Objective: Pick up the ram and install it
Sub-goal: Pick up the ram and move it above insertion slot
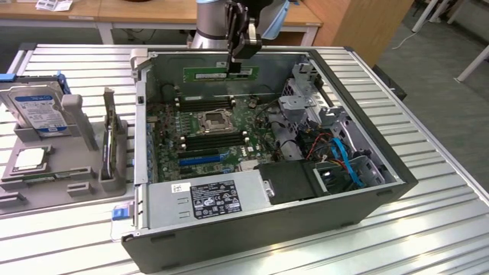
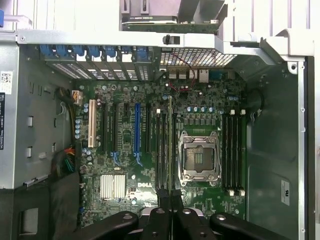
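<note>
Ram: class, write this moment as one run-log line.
gripper: shut on ram | position: held above open computer case, over motherboard | ram: not yet in a slot

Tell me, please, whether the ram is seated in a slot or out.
Out: the gripper holds the ram above the motherboard, clear of every slot.

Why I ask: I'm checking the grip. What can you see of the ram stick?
The ram stick is a long, thin green board with a pale label on its face. It hangs on edge, long side level, above the far end of the open computer case, not yet in a slot. The claw is shut on its top edge, nearer the exterior view's right end. Nothing else seems to touch it.
</note>
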Controlling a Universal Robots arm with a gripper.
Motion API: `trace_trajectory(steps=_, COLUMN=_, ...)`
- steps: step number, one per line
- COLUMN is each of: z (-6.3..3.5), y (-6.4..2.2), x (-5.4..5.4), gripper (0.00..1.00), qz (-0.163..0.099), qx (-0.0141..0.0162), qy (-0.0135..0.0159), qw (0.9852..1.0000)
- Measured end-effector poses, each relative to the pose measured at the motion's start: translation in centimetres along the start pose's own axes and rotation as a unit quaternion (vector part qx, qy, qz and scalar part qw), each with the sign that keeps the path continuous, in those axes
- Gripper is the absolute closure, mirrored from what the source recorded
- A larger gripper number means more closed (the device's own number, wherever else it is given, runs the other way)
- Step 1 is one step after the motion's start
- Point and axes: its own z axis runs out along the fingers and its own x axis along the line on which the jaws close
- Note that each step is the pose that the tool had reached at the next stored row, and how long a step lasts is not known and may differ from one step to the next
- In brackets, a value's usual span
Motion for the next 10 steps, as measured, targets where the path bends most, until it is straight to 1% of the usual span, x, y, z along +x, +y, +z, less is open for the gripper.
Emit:
trace_trajectory(steps=4, z=0.01, y=-0.01, x=0.00, gripper=0.89, qz=0.000, qx=0.0000, qy=-0.0001, qw=1.0000)
trace_trajectory(steps=10, z=0.42, y=-0.02, x=0.01, gripper=0.89, qz=0.000, qx=0.0000, qy=-0.0005, qw=1.0000)
